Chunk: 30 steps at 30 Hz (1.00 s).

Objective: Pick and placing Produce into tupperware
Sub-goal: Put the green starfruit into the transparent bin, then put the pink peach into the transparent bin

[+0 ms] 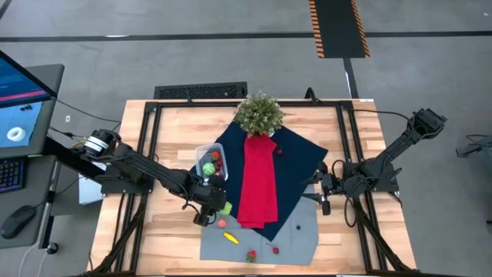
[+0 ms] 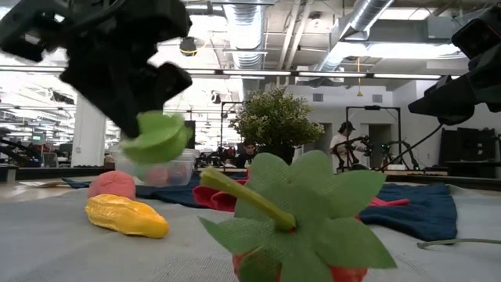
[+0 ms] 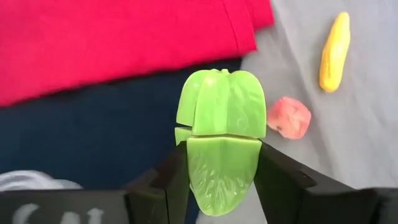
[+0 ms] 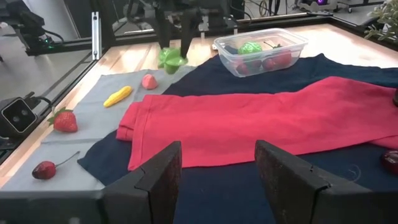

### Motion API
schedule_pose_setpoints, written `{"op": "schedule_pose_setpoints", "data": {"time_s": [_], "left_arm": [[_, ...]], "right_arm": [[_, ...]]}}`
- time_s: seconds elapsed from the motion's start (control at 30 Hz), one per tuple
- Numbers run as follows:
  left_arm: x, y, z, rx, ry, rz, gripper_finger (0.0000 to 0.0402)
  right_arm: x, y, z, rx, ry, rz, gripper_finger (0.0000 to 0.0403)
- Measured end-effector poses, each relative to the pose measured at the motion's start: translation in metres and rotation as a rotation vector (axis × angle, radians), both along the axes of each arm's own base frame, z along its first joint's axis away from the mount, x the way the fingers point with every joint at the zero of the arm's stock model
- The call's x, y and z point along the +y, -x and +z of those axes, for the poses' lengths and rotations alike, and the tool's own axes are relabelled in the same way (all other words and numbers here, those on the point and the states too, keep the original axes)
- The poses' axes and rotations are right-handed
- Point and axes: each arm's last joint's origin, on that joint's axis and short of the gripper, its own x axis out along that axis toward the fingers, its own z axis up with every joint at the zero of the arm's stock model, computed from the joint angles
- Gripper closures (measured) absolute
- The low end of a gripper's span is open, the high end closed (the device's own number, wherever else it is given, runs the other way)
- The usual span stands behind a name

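Note:
My left gripper hangs over the near part of the cloths, shut on a green leafy piece of produce, also seen in the low view. The clear tupperware stands on the dark blue cloth just beyond it, with green and red pieces inside. On the grey cloth lie a pink piece, a yellow one, a strawberry and a cherry. My right gripper waits open at the table's right, holding nothing. My left gripper pinches the green piece by its smooth end between its two fingers, one on each side. The ribbed end sticks out past the fingertips. The fingers slant down from the table's left. The piece is lifted clear of the cloth.
A red cloth strip runs over the dark blue cloth, to the right of the tupperware. A bushy potted plant stands at the far middle. A black frame borders the wooden table on both sides.

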Motion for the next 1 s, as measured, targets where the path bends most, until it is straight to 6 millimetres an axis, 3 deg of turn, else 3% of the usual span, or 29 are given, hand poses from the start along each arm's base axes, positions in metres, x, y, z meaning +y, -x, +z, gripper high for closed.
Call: {"op": "schedule_pose_setpoints", "data": {"time_s": [0.2,0.37,0.5,0.67,1.0], "left_arm": [[0.004,0.002,0.025,-0.054,-0.031,0.091,0.0253],[0.014,0.016,0.041,-0.058,-0.108,0.25,0.0272],[0.023,0.029,0.05,-0.054,-0.161,0.366,0.0254],[0.04,0.035,0.053,-0.004,-0.16,0.49,0.0229],[0.076,0.032,0.049,0.062,-0.121,0.623,0.0225]], "right_arm": [[0.0,0.0,-0.001,0.004,0.004,0.0,0.0178],[0.0,0.0,-0.001,0.005,0.004,0.0,0.0178],[0.0,0.0,-0.001,0.005,0.004,0.0,0.0178],[0.0,0.0,-0.001,0.006,0.005,0.0,0.0178],[0.0,0.0,-0.001,0.005,0.004,0.0,0.0178]]}}
